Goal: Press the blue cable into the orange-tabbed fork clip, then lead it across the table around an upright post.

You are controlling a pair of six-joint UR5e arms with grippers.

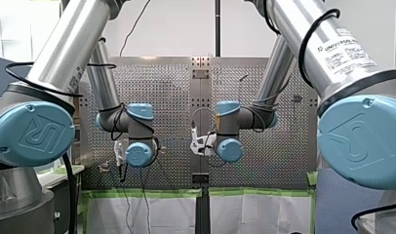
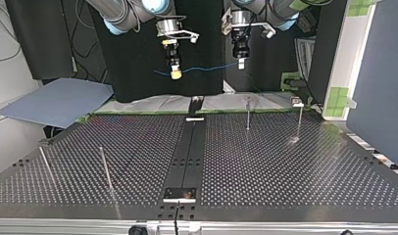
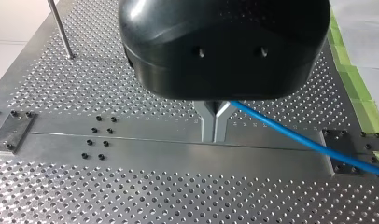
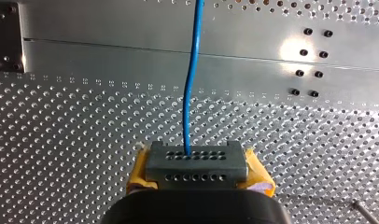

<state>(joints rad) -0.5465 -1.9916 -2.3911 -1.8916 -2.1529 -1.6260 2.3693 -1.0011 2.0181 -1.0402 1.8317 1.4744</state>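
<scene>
A thin blue cable (image 2: 207,68) hangs in the air between my two grippers, well above the perforated table (image 2: 285,166). My left gripper (image 3: 214,127) has its metal fingers shut on the cable (image 3: 313,146), which runs off to one side of it. In the top view it is at the right (image 2: 241,63). My right gripper (image 4: 197,164), with yellow pads (image 4: 140,173), is shut on the cable (image 4: 191,93), which leads straight ahead of it. In the top view (image 2: 175,74) a short cable end sticks out past it. No orange-tabbed clip is recognisable in any view.
Thin upright posts stand on the table: two at the top view's far right (image 2: 248,115) (image 2: 299,122), two at its near left (image 2: 105,169) (image 2: 46,165). A dark centre strip (image 2: 189,152) divides the plate. Green tape (image 3: 360,100) edges the table.
</scene>
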